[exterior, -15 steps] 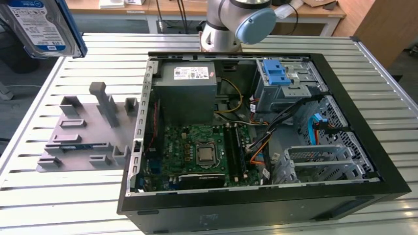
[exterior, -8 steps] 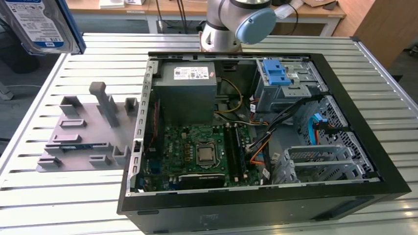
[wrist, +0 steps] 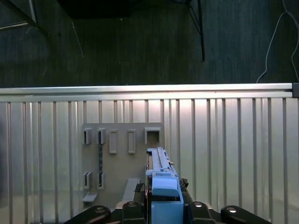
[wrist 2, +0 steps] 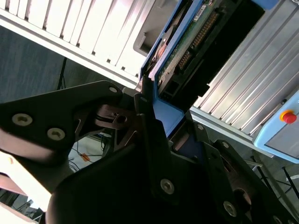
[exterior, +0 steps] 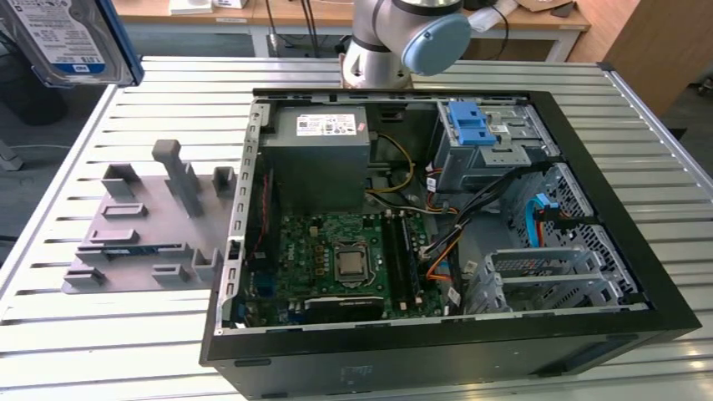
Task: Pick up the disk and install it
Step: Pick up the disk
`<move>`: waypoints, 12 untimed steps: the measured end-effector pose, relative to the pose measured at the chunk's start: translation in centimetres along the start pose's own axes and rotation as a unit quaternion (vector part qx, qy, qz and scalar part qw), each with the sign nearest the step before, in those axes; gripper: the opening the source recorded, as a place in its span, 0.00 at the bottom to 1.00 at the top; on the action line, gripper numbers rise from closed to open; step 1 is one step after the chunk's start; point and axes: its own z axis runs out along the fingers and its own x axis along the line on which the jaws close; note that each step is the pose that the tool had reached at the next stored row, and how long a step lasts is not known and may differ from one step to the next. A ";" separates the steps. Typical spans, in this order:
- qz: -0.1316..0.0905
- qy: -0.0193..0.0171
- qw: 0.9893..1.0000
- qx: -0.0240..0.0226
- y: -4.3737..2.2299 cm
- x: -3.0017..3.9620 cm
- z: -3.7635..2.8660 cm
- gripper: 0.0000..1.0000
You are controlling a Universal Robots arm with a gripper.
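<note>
The disk [exterior: 58, 38] hangs high above the table at the exterior view's far left; its white and blue label faces the camera and a blue frame runs along its edge. In both wrist views my gripper [wrist 2: 169, 116] [wrist: 163, 198] is shut on the disk. The disk [wrist: 161, 170] appears edge-on with its blue frame between the black fingers [wrist: 139, 190], above the grey fixture plate [wrist: 122, 154]. In the second wrist view the disk's [wrist 2: 189, 44] circuit board and connector end point away from the fingers [wrist 2: 145, 100].
An open black computer case [exterior: 624, 251] lies on the slatted metal table [exterior: 145, 334], holding a grey power supply [exterior: 317, 154], motherboard [exterior: 340, 259], a drive bay with blue latch [exterior: 473, 129] and a metal cage [exterior: 546, 276]. The arm's base [exterior: 390, 50] stands behind the case.
</note>
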 end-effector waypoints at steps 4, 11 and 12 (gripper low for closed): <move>0.000 0.000 1.000 0.000 0.00 0.00 -0.02 0.36; -0.006 0.000 1.000 0.000 -0.08 0.18 -0.03 0.36; -0.006 0.000 1.000 0.000 -0.08 0.29 -0.03 0.36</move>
